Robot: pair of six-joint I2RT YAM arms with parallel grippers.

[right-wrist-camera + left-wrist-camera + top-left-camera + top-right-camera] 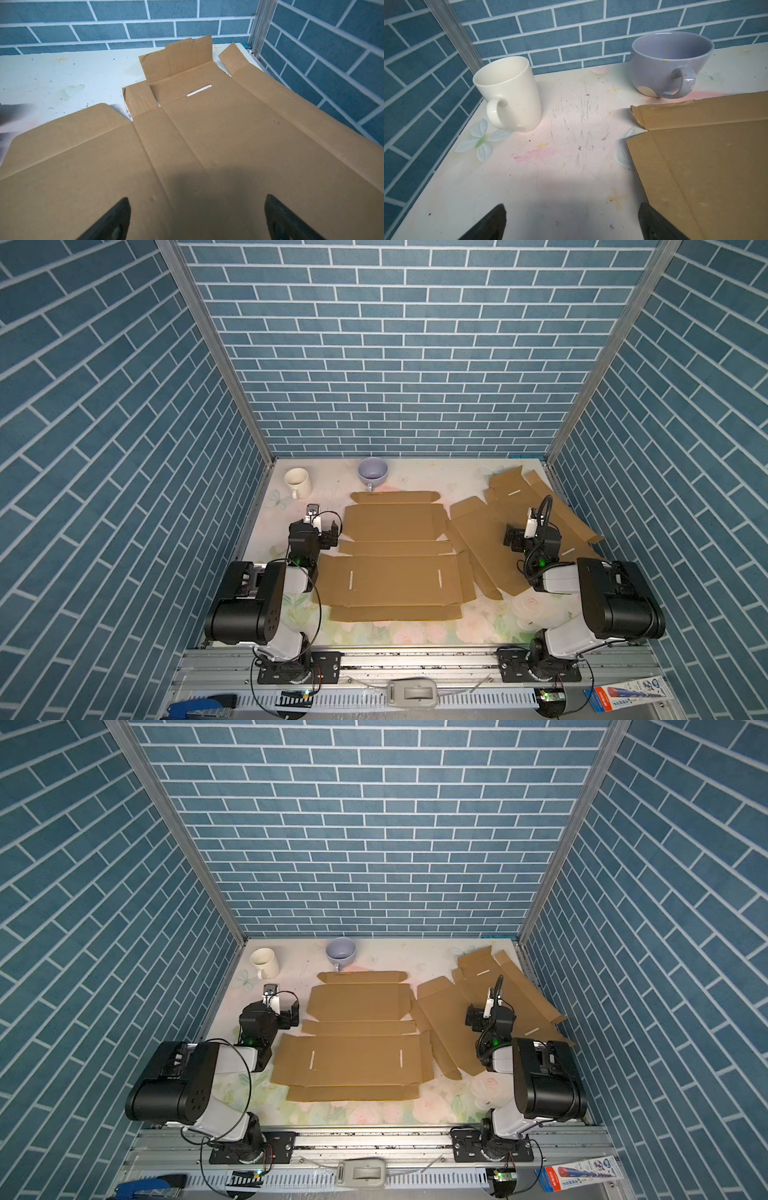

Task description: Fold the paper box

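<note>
Our paper box (395,572) lies flat in the middle of the table (415,632), with no side folded up yet. Another flat cardboard sheet (486,531) lies just beside it on the right.

Our left fingers (490,224) are spread wide and empty, right by the box's left edge. Our right fingers (113,220) are wide apart and empty too, over the other sheet.

We think the first job is lifting a side flap. We should slip one finger under the edge, pinch softly, and bend along the crease while the other arm presses the middle down.

The table looks smooth, so the box may slide. A white mug (297,482) and a purple cup (372,472) stand at the back. Blue brick walls (374,364) stand around us.
</note>
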